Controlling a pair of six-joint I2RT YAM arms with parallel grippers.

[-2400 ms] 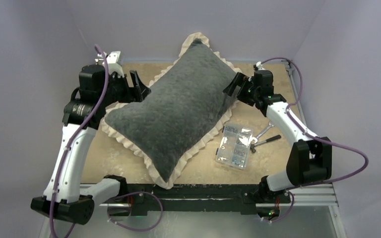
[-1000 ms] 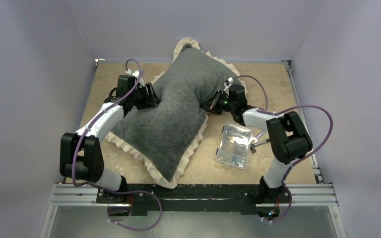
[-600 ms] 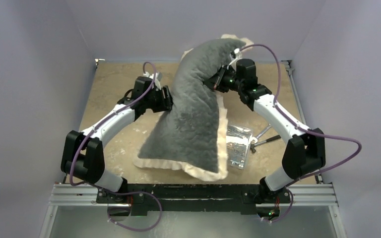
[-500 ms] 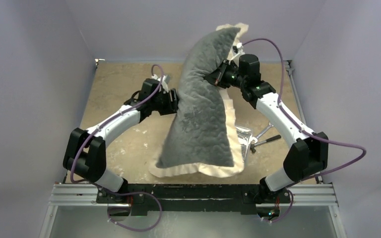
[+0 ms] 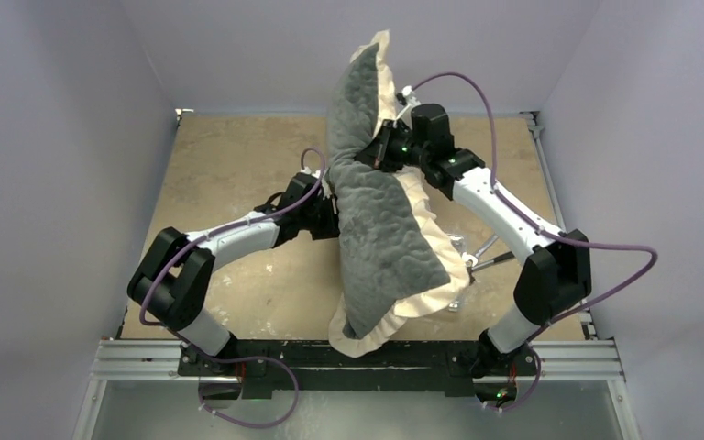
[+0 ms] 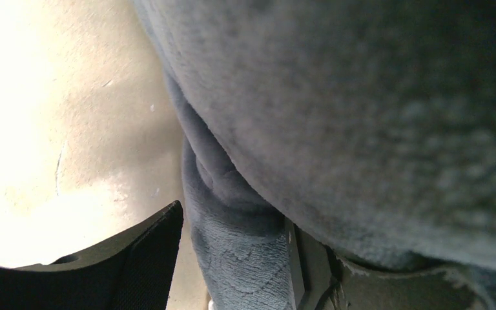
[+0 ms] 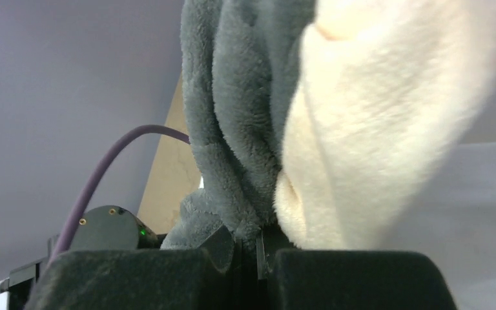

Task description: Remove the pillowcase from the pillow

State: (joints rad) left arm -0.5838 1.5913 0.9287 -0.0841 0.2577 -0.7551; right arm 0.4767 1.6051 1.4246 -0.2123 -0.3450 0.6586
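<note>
The left gripper (image 6: 232,258) rests against the grey plush pillowcase (image 5: 385,229), its jaws about half open. The right gripper (image 7: 258,242), jaws all but shut, clamps grey face and cream frill together higher up. Between them the stuffed cover stands on edge above the bench (image 5: 238,156), top corner raised toward the back wall, lower frill reaching the bench's near edge. Removal looks barely begun: the cover appears fully on, with all the pulling-off left to do. The pillow itself is nowhere visible, presumably inside. The cover's opening cannot be found in any view, and blurred plush fills most of the left wrist view.
</note>
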